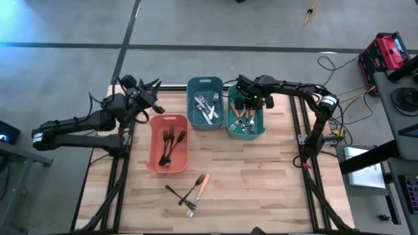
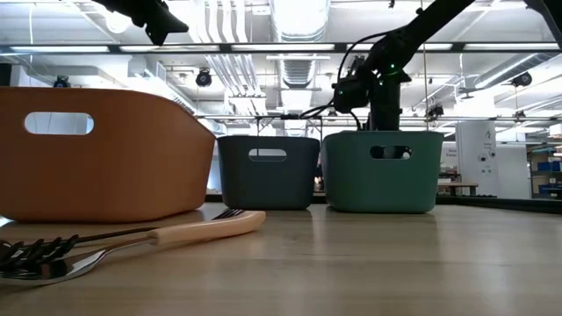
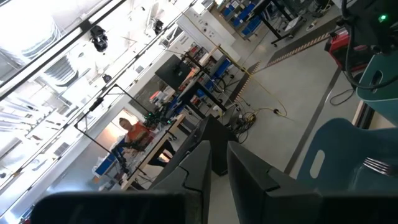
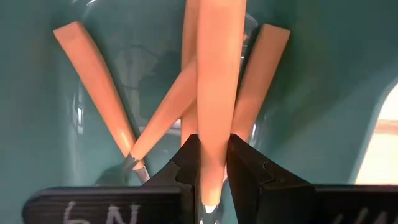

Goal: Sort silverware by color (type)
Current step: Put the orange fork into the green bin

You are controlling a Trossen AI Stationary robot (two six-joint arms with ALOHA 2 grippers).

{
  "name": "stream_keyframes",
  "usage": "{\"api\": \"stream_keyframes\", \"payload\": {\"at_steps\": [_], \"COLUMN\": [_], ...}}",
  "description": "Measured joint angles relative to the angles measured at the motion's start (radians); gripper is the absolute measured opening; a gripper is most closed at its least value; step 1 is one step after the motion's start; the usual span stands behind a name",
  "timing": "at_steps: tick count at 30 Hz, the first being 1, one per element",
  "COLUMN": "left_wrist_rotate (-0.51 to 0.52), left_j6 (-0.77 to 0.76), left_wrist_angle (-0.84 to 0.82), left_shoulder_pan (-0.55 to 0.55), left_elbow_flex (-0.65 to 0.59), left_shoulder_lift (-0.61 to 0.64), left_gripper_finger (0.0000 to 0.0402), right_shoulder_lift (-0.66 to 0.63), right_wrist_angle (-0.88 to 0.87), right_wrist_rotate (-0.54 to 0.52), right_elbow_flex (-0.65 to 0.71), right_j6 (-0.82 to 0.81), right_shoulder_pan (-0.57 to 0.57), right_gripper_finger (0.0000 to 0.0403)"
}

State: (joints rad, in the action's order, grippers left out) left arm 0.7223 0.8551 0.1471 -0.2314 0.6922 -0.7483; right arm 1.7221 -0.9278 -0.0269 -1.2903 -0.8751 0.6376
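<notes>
My right gripper (image 1: pixel 251 102) hangs over the green bin (image 1: pixel 259 130) and is shut on an orange-handled utensil (image 4: pixel 213 93). Several more orange-handled utensils (image 4: pixel 99 99) lie in that bin. My left gripper (image 1: pixel 151 88) is shut and empty, raised above the table's far left corner. Dark bronze utensils (image 1: pixel 171 142) lie in the salmon bin (image 1: pixel 154 145). Shiny silver ones (image 1: pixel 206 106) lie in the blue bin (image 1: pixel 193 114). Two dark forks and an orange-handled fork with a silver head (image 1: pixel 190 207) lie crossed on the table near its front. My right gripper pinches the orange handle (image 4: pixel 213 163) between its two fingers, close to where the handle meets the metal neck (image 4: pixel 209 208). The fingers point down into the green bin and lie across the utensil. The handle's free end (image 4: pixel 214 18) points out sideways over the other utensils; whether it touches them I cannot tell.
The three bins stand side by side at the table's far half: salmon on the left, blue in the middle, green on the right. In the low view the loose utensils (image 2: pixel 132 237) lie close in front of the salmon bin (image 2: pixel 105 154). Bare wood lies at the front right.
</notes>
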Motion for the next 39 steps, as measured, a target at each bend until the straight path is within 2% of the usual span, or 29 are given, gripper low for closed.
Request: {"api": "stream_keyframes", "payload": {"at_steps": [25, 39], "left_wrist_rotate": [0.0, 0.0], "left_j6": [0.0, 0.0], "left_wrist_angle": [-0.008, -0.018], "left_shoulder_pan": [0.0, 0.0], "left_elbow_flex": [0.0, -0.001], "left_shoulder_lift": [0.0, 0.0], "left_gripper_finger": [0.0036, 0.0036], "right_shoulder_lift": [0.002, 0.002], "right_wrist_angle": [0.007, 0.056], "right_wrist_rotate": [-0.027, -0.027], "right_elbow_flex": [0.005, 0.056], "right_j6": [-0.042, -0.05], "right_shoulder_pan": [-0.018, -0.018], "right_gripper_finger": [0.0042, 0.0044]}}
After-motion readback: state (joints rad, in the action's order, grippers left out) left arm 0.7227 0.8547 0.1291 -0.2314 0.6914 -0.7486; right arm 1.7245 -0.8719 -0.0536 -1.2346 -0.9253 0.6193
